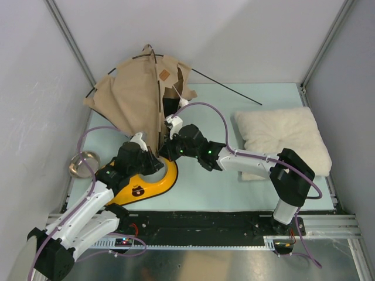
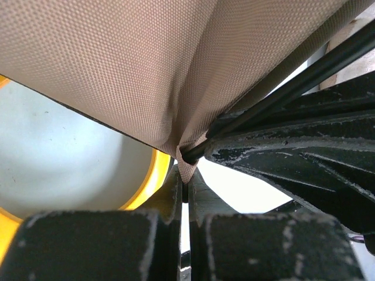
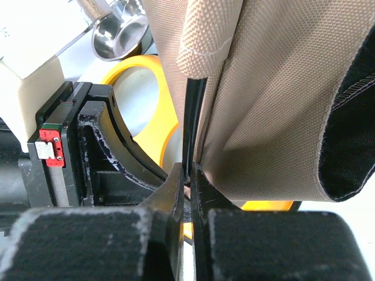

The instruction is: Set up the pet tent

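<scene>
The pet tent [image 1: 136,96], tan fabric on thin black poles, stands half raised and leaning at the back left. A brown label [image 1: 165,74] and a white pom-pom [image 1: 183,102] show on it. My left gripper [image 1: 156,157] is shut on the tent's bottom fabric corner [image 2: 186,171], right below a black pole end [image 2: 194,153]. My right gripper [image 1: 166,151] meets it from the right. In the right wrist view that gripper [image 3: 190,174] is shut on a black pole [image 3: 192,117] beside the tan fabric [image 3: 275,88].
A yellow feeder [image 1: 153,186] lies under both grippers, with a steel bowl [image 1: 84,164] loose to its left. A cream pillow [image 1: 284,140] fills the right side. One tent pole [image 1: 225,86] sticks out rightward along the back. Enclosure walls stand close on the left and right.
</scene>
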`<state>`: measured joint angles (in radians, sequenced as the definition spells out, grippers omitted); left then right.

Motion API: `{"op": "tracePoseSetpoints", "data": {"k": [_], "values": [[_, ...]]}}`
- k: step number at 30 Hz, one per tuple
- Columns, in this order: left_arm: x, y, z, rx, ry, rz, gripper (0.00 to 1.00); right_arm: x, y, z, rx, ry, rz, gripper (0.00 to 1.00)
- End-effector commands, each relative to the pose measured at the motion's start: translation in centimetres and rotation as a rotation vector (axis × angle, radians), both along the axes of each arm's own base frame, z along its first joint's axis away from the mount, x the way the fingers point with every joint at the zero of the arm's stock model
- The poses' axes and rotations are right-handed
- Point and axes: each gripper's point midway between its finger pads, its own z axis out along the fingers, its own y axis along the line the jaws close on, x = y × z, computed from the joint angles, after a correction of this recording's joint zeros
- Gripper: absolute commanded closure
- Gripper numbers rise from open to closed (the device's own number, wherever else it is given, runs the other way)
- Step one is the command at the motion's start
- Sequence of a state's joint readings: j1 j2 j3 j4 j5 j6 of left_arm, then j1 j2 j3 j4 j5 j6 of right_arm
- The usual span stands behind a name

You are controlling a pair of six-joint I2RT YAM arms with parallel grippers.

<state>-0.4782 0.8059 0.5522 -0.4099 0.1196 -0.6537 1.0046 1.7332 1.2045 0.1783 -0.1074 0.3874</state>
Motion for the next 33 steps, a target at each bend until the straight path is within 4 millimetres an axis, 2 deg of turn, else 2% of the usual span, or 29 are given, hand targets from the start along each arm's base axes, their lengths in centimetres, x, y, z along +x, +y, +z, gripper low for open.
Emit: {"op": "tracePoseSetpoints", "data": {"k": [1, 5, 9, 22, 28, 33], "values": [[-1.7, -0.5, 0.2, 0.000, 0.020, -0.083, 1.00, 2.0, -0.1, 3.5, 0.083, -0.068, -0.023, 1.00], [-1.7, -0.3, -0.3, 0.025, 0.020, -0.098, 1.00, 1.6, 0.1, 4.9, 0.152, -0.016, -0.001, 1.00], [-1.8, -0.3, -0.7, 0.038, 0.026, -0.106, 1.00, 2.6, 0.0, 5.9, 0.190, 0.011, -0.036, 1.00], [-1.7, -0.8, 0.8, 0.008, -0.010, -0.135, 1.00, 3.3, 0.3, 2.7, 0.065, -0.035, -0.092, 1.00], [-1.3, -0.8, 2.1, 0.005, -0.052, -0.132, 1.00, 2.7, 0.1, 1.7, 0.015, -0.041, -0.076, 1.00], [-1.0, -0.4, 2.3, 0.012, -0.067, -0.117, 1.00, 2.2, 0.0, 1.5, -0.005, -0.041, -0.049, 1.00]]}}
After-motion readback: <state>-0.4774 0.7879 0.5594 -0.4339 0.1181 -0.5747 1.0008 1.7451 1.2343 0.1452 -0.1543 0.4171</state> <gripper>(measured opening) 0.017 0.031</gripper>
